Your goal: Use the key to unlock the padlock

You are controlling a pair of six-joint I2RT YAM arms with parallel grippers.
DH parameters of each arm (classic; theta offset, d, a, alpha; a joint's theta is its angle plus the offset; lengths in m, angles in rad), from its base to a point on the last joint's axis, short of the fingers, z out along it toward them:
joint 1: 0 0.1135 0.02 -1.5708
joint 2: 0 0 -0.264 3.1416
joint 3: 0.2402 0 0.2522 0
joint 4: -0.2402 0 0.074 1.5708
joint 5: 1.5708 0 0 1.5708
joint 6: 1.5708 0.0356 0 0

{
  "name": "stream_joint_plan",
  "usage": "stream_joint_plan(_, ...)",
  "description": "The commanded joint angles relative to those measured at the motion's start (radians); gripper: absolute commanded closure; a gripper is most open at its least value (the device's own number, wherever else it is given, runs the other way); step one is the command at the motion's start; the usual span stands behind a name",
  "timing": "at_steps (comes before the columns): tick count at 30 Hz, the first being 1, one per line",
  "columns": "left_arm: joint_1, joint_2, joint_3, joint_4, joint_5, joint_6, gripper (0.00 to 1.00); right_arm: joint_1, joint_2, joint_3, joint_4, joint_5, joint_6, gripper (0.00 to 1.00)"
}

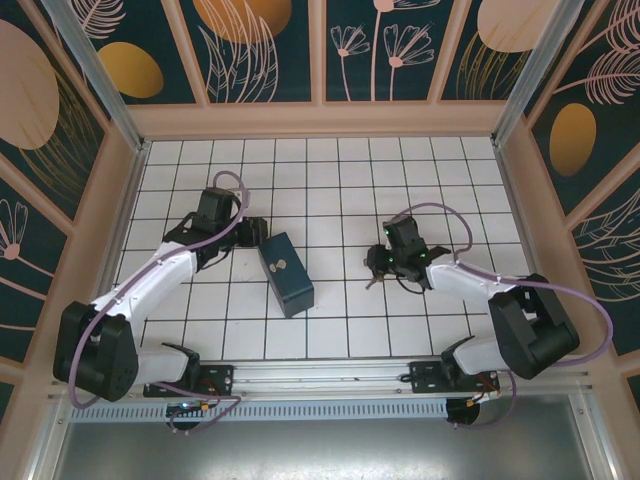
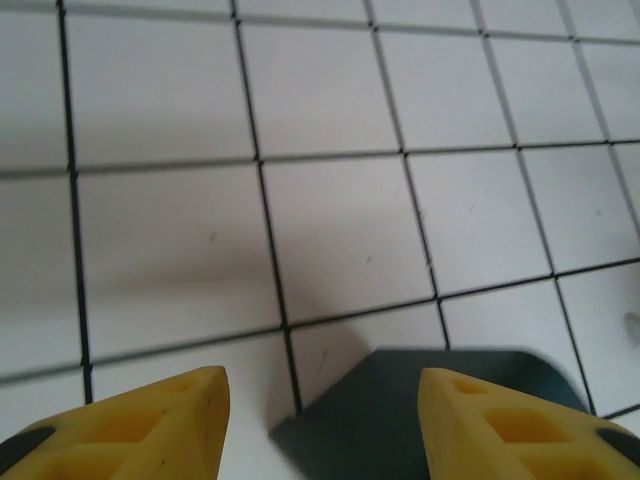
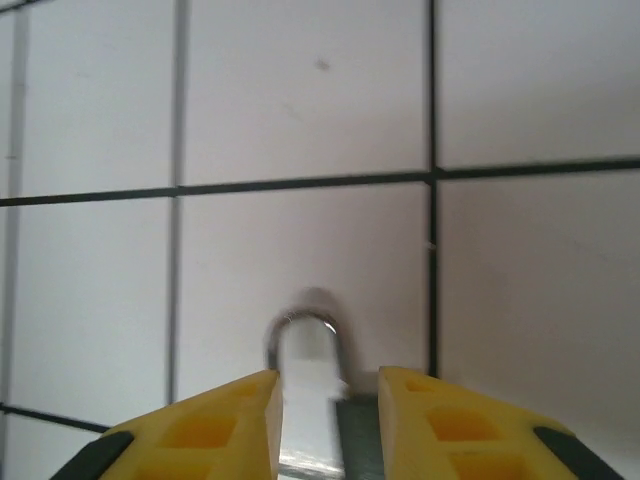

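From above, the job looks unfinished: the left arm's fingers (image 1: 254,233) sit just beside one end of a dark blue box (image 1: 286,276) on the tiled surface (image 1: 330,180), while the right arm's fingers (image 1: 379,263) are lowered to the tiles, well apart from the box. At the left wrist, the yellow fingers (image 2: 160,425) stand wide and hold nothing, with a corner of the box below them. At the right wrist, the padlock (image 3: 345,400) lies between narrowly parted fingers (image 3: 215,430), its silvery shackle (image 3: 302,320) arching out past the tips. Whether they pinch it, whether the shackle is freed and where the key is cannot be told.
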Motion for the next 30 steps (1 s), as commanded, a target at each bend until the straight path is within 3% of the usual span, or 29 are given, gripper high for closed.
stream_joint_plan(1,0.028,-0.040,-0.021,-0.204,-0.027,-0.109,0.47,0.025,-0.027,0.055,0.144,-0.192,-0.068,0.71)
stream_joint_plan(3,0.037,-0.058,-0.045,-0.225,0.068,-0.139,0.47,0.050,0.032,0.039,0.289,-0.391,-0.020,0.75)
stream_joint_plan(6,0.037,-0.099,-0.127,-0.149,0.332,-0.219,0.53,0.085,0.193,0.032,0.544,-0.609,0.120,0.85)
stream_joint_plan(9,0.020,-0.163,-0.244,0.040,0.523,-0.358,0.56,0.151,0.322,0.054,0.735,-0.707,0.218,0.91)
stream_joint_plan(11,0.013,-0.190,-0.263,0.059,0.513,-0.385,0.54,0.192,0.380,0.072,0.780,-0.732,0.243,0.94)
stream_joint_plan(15,0.032,-0.190,-0.202,-0.090,0.302,-0.320,0.48,0.216,0.403,0.018,0.872,-0.708,0.317,0.95)
stream_joint_plan(17,0.038,-0.183,-0.162,-0.121,0.282,-0.314,0.48,0.202,0.362,-0.011,0.818,-0.669,0.299,0.95)
stream_joint_plan(23,0.038,-0.258,-0.082,-0.304,0.295,-0.344,0.48,0.088,0.181,-0.002,0.411,-0.569,0.138,0.92)
stream_joint_plan(26,0.035,-0.336,-0.145,-0.399,0.376,-0.385,0.50,0.069,0.154,0.092,0.140,-0.551,0.010,0.92)
stream_joint_plan(30,0.031,-0.462,-0.275,-0.470,0.459,-0.432,0.52,0.071,0.142,0.100,0.044,-0.581,0.001,0.92)
